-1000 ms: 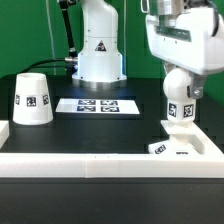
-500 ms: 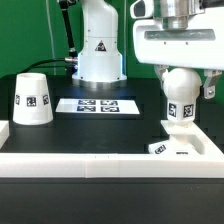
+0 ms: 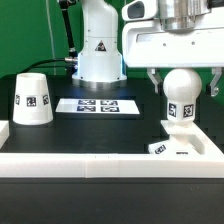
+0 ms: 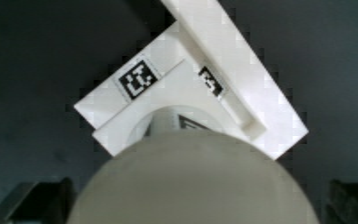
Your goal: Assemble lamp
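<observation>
Now the gripper (image 3: 183, 86) has spread slightly since a second ago: claw released, fingers standing clear at three and nine o'clock of the bulb (image 3: 181, 92). Bulb stays upright on the base (image 3: 185, 148). Bulb step likely not done; closing on the bulb again probably next

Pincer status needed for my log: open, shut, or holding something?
Pincer: open, holding nothing, straddling the bulb without touching it.
</observation>
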Robot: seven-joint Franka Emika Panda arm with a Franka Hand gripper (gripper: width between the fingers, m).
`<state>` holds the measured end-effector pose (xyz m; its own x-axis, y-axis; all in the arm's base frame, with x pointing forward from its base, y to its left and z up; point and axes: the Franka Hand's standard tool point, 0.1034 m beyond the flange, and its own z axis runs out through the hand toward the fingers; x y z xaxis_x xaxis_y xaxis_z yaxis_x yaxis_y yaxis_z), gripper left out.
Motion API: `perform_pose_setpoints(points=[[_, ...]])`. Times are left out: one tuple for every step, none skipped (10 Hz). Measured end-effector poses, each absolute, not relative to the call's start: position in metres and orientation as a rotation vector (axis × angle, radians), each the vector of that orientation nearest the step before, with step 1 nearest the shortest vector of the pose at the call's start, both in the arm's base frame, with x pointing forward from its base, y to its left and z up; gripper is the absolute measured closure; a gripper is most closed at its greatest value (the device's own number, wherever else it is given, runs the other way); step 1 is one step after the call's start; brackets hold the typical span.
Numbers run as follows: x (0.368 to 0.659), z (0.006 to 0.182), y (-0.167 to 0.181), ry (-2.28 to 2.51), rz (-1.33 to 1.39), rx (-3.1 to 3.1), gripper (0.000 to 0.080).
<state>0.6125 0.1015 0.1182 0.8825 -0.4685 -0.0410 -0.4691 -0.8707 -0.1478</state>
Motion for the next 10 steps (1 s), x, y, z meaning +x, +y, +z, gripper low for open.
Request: perform_pose_setpoints(points=[[0.6148, 0.12, 0.1008, 0.578, -0.031, -2.931, 0.0101], [0.6161, 0.1208, 0.0998, 0.454, -0.069, -2.955, 0.0101], [0.6152, 0.1199, 0.0985, 0.289, -0.094, -2.981, 0.0101], [0.6145, 0.1195, 0.0987, 0.21, -0.107, -2.99, 0.0101], [0.6138, 0.1202, 0.1018, 0.225, -0.113, -2.988, 0.0101], [0.6137, 0.1198, 0.1008, 0.078, -0.123, -3.003, 0.0101], [0.6139, 0.1196, 0.0992, -0.009, -0.128, -3.01, 0.0101], [0.6138, 0.1195, 0.099, -0.033, -0.13, -3.011, 0.0101], [0.6142, 0.1196, 0.0982, -0.174, -0.14, -3.016, 0.0101], [0.6168, 0.1211, 0.1001, -0.347, -0.179, -3.021, 0.0101]])
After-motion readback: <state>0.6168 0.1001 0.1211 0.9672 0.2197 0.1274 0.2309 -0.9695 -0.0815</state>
